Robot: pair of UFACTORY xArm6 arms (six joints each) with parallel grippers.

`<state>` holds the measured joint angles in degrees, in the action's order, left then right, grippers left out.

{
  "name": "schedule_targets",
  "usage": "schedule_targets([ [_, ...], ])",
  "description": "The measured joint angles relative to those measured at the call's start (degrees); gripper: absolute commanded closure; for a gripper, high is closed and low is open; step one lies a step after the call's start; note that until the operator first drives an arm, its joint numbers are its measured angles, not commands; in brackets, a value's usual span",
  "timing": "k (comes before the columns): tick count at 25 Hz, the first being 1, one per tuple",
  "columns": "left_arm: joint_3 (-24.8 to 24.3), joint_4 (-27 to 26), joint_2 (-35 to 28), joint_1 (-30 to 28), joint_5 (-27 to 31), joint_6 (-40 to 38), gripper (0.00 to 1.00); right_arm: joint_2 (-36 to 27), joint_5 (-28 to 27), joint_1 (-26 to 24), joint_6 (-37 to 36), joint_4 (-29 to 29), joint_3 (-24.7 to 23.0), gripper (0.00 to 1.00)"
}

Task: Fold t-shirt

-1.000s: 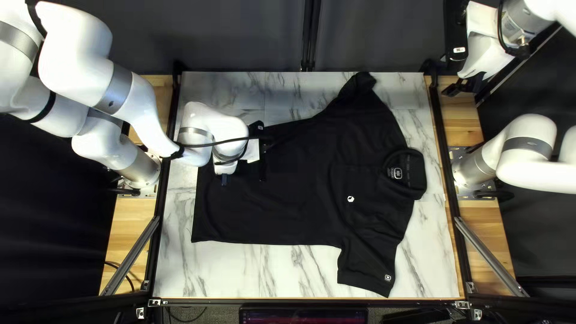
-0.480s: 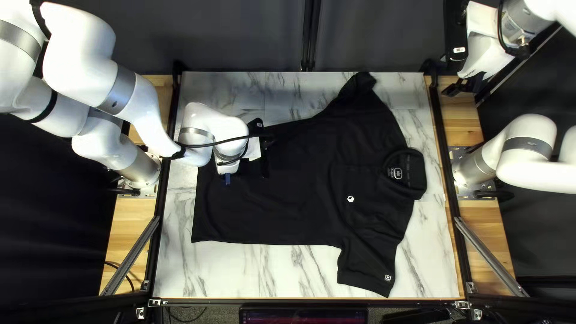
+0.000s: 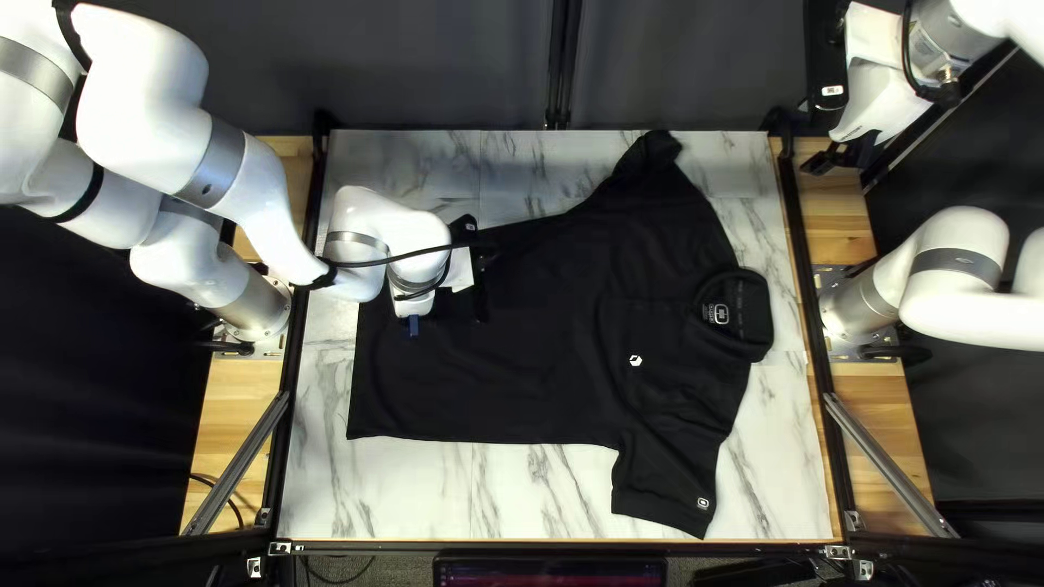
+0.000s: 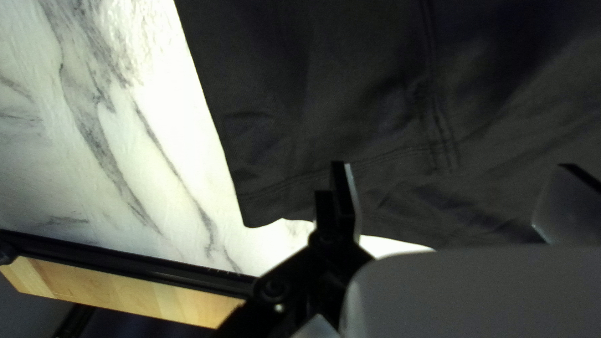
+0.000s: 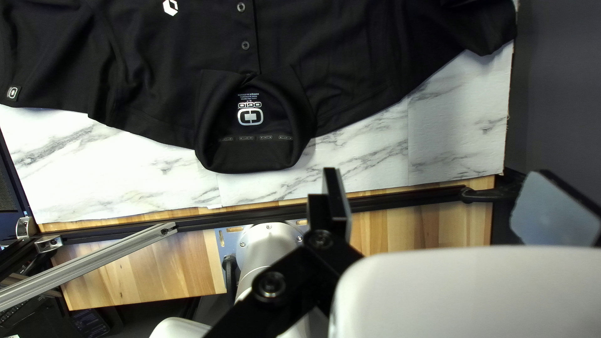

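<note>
Across the desk (image 3: 413, 495) the black t-shirt (image 3: 522, 359) lies spread, hem (image 3: 351, 402) toward the left of the top left view, collar (image 3: 758, 294) toward the right, sleeves reaching close to the far and near edges and marble showing along both sides. Above the hem's far corner the left pincer (image 3: 447, 315) stands wide; the right pincer (image 3: 835, 159), also wide, hangs by the desk's far right corner.

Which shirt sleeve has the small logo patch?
The near sleeve, at the bottom of the top left view; the far sleeve shows none.
</note>
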<state>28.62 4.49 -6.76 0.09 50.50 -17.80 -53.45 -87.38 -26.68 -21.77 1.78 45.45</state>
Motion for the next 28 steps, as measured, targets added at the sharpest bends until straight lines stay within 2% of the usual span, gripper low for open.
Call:
schedule_targets([
  [10, -1.47, 1.35, -0.13, -0.8, -0.44, -5.2, 0.0, 0.0, 0.0, 0.0, 0.0, 0.0, 0.0, 0.0],
  [15, -2.12, 2.2, 0.72, -0.71, -1.69, -6.96, 0.09, 0.0, 0.0, 0.0, 0.0, 0.0, 0.0, 0.0],
  [21, -2.83, 2.48, 1.07, -0.02, -3.21, -7.34, 0.28, 0.0, 0.0, 0.0, 0.0, 0.0, 0.0, 0.0],
  [22, -2.89, 2.48, 1.07, 0.12, -3.36, -7.24, 0.33, 0.0, 0.0, 0.0, 0.0, 0.0, 0.0, 0.0],
  [25, -3.06, 2.47, 1.03, 0.65, -3.8, -6.91, 0.56, 0.0, 0.0, 0.0, 0.0, 0.0, 0.0, 0.0],
  [28, -3.31, 2.48, 1.15, 1.22, -4.34, -6.57, 0.68, 0.0, 0.0, 0.0, 0.0, 0.0, 0.0, 0.0],
])
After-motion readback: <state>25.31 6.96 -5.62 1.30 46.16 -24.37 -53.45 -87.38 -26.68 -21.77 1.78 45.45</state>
